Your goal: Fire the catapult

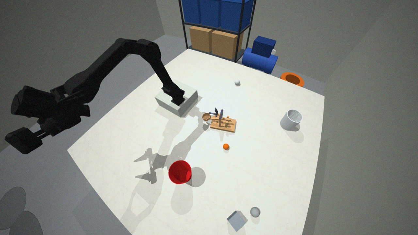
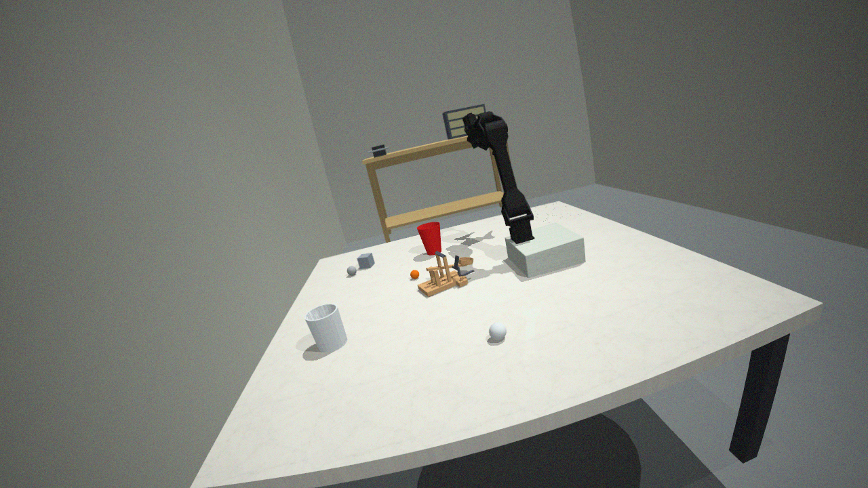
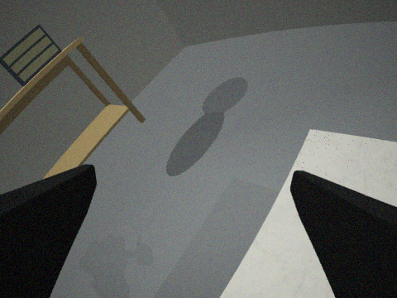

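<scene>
Bench [image 1: 263, 163] [image 2: 388, 388] [image 3: 351, 174]: pale top, carries the lot. Black arm [image 1: 108, 67] [image 2: 504, 169] stands on pale grey-green block [image 1: 186, 87] [image 2: 558, 242], reaching up & out past bench edge in top view. Claw [image 3: 195, 178] spread wide, nothing btwn fingers; wrist cam sees floor + a bench corner btwn/behind them.

Catapult [image 1: 223, 124] [image 2: 445, 282], wooden, near the block, cup on the block side, no ball in cup. Red cup [image 1: 180, 172] [image 2: 430, 239] upright, well apart from catapult. White mug [image 1: 290, 119] [image 2: 326, 327] upright, mouth up, on far side of catapult from block.

Grey cube [image 1: 237, 220] [image 2: 365, 261] w/ grey ball [image 1: 255, 211] [image 2: 352, 270] just beside, not touching in top view. White ball [image 1: 237, 82] [image 2: 497, 331] on bench, well apart from mug. Orange ball [image 1: 225, 146] [image 2: 414, 274], smallest, on bench near catapult.
</scene>
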Controlling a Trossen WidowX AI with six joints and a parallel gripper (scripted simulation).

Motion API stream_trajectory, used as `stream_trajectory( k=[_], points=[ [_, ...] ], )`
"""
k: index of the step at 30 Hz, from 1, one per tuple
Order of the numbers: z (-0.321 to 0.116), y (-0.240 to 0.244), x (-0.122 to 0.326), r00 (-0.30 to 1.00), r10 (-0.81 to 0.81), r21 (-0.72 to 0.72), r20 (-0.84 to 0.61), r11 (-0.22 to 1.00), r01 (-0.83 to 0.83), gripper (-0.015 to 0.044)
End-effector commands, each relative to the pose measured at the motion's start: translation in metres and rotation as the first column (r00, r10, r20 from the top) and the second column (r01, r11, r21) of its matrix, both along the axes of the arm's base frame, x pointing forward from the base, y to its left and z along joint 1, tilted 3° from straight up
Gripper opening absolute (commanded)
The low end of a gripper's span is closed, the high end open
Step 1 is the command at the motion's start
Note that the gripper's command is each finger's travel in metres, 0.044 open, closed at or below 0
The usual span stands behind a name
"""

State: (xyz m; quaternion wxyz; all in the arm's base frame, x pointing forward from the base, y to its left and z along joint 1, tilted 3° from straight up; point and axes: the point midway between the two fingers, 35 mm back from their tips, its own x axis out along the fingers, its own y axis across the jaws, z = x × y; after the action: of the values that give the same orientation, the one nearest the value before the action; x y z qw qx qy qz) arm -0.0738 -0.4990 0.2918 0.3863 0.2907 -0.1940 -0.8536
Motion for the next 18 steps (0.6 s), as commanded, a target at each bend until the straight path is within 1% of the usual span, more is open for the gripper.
stream_trajectory(
  k=[1,9,18],
  points=[
    [-0.008,0.001,0.033,0.995,0.097,0.060,-0.021,0.994,-0.096,0.0440],
    [-0.029,0.009,0.112,0.943,0.328,0.198,-0.059,0.929,-0.312,0.0440],
    [-0.048,0.034,0.195,0.815,0.573,0.338,-0.081,0.785,-0.519,0.0440]
  ],
)
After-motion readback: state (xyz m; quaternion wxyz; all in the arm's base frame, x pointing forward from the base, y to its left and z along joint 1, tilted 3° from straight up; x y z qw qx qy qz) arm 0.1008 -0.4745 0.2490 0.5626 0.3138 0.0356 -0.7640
